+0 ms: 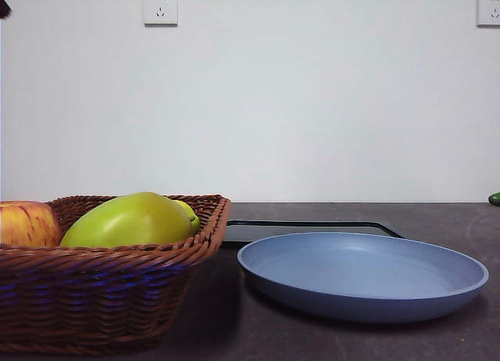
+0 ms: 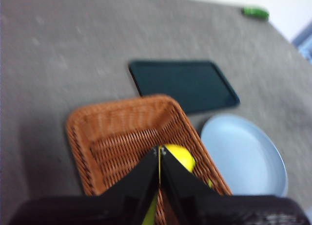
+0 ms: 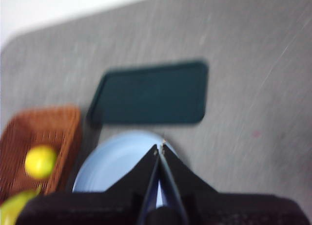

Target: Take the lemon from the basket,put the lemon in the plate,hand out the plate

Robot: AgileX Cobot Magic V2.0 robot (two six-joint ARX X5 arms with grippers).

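Lemon (image 2: 179, 157) sits in the basket (image 2: 117, 132) beside the green fruit (image 1: 129, 220) — plate (image 1: 363, 275) just beside the basket, bare. Left gripper (image 2: 159, 154) clenched on nothing above the basket; right gripper (image 3: 160, 150) clenched over the plate.

Front view: evenly lit and sharp, with soft diffuse light on the white wall. The basket (image 1: 101, 298) casts a dim shadow on the worktop (image 1: 437, 220) toward the plate (image 1: 363, 275); the plate shows no glare (matte surface). Both wrist views are blurred throughout: beside the basket, the black tray (image 2: 187, 84) has smeared edges, and the lemon (image 3: 40, 161) appears soft.
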